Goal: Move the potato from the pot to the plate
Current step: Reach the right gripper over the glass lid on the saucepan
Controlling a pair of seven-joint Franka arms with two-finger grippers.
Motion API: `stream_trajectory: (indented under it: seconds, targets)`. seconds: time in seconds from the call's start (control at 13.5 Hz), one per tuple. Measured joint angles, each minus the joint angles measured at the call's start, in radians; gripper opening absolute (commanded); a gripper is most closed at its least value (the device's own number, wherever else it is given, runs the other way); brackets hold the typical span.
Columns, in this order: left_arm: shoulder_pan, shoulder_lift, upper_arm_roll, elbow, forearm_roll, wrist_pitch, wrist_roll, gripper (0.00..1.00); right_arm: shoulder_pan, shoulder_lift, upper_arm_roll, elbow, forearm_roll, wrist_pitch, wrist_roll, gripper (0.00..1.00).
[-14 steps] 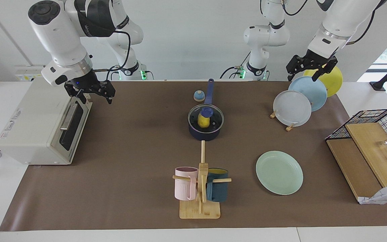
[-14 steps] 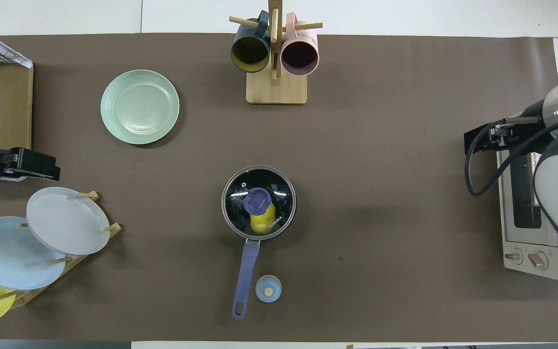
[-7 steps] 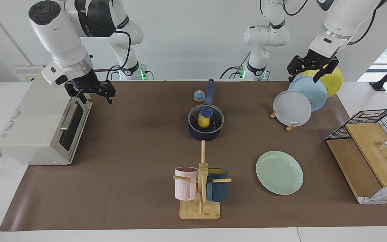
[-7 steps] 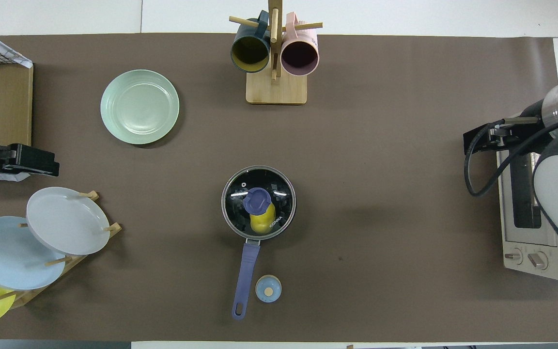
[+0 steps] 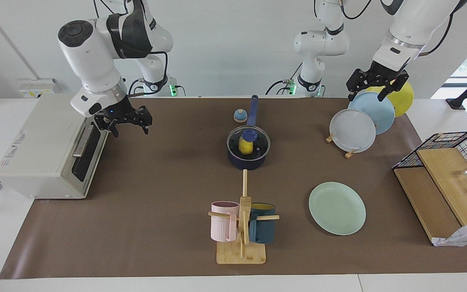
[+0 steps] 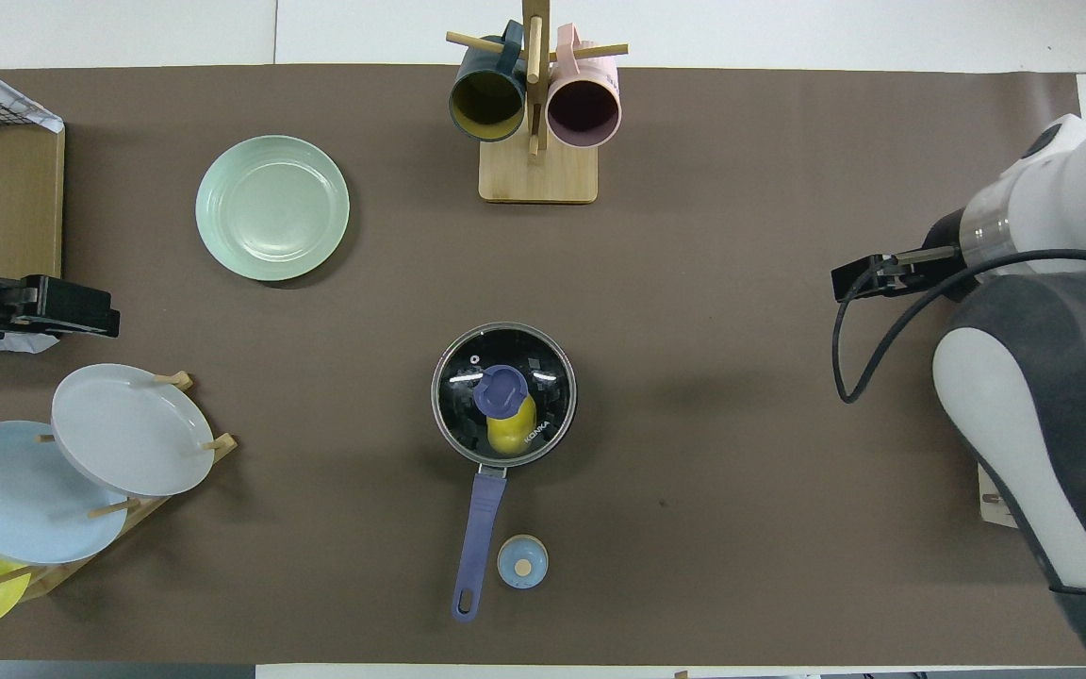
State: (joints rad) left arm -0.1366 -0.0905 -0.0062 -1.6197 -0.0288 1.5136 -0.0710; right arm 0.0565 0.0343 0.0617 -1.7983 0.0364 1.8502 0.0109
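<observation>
The dark navy pot (image 5: 248, 159) (image 6: 449, 424) stands mid-table, its blue handle pointing toward the robots. A glass lid with a blue knob (image 5: 249, 134) (image 6: 501, 390) covers it. The yellow potato (image 5: 245, 147) (image 6: 507, 434) shows through the lid, inside the pot. The mint-green plate (image 5: 337, 208) (image 6: 272, 207) lies bare, farther from the robots, toward the left arm's end. My right gripper (image 5: 130, 129) (image 6: 847, 283) is open and empty over the mat beside the toaster oven. My left gripper (image 5: 366, 95) (image 6: 95, 321) is open and empty over the plate rack.
A toaster oven (image 5: 47, 150) stands at the right arm's end. A mug tree (image 5: 243, 223) with a pink and a teal mug stands farther out than the pot. A rack holds grey-white (image 5: 352, 130), light blue and yellow plates. A small blue cap (image 5: 240, 116) lies beside the handle. A wire basket (image 5: 456, 150) and boards stand at the left arm's end.
My right arm has moved slightly down and toward the middle of the table, still beside the toaster oven. My left gripper has barely moved. The pot, lid and potato have not moved.
</observation>
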Motion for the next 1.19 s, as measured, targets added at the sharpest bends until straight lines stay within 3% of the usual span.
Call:
stream_trajectory:
  seconds: [0.3,0.52,0.81,1.19]
  targets:
    - [0.0,-0.002,0.0,-0.002,0.0,0.0,0.0,1.0,0.081,0.081,0.036,0.038,0.04,0.059,0.039,1.0]
    - [0.0,-0.005,0.0,-0.009,0.0,0.0,-0.001,1.0,0.258,0.137,0.061,0.139,0.027,0.058,0.298,1.0]
    - [0.0,-0.012,0.0,-0.026,0.0,0.0,-0.001,1.0,0.45,0.178,0.065,0.167,-0.021,0.103,0.54,1.0]
    - [0.0,-0.024,0.0,-0.038,0.0,0.0,-0.002,1.0,0.539,0.263,0.064,0.167,-0.062,0.187,0.659,1.0]
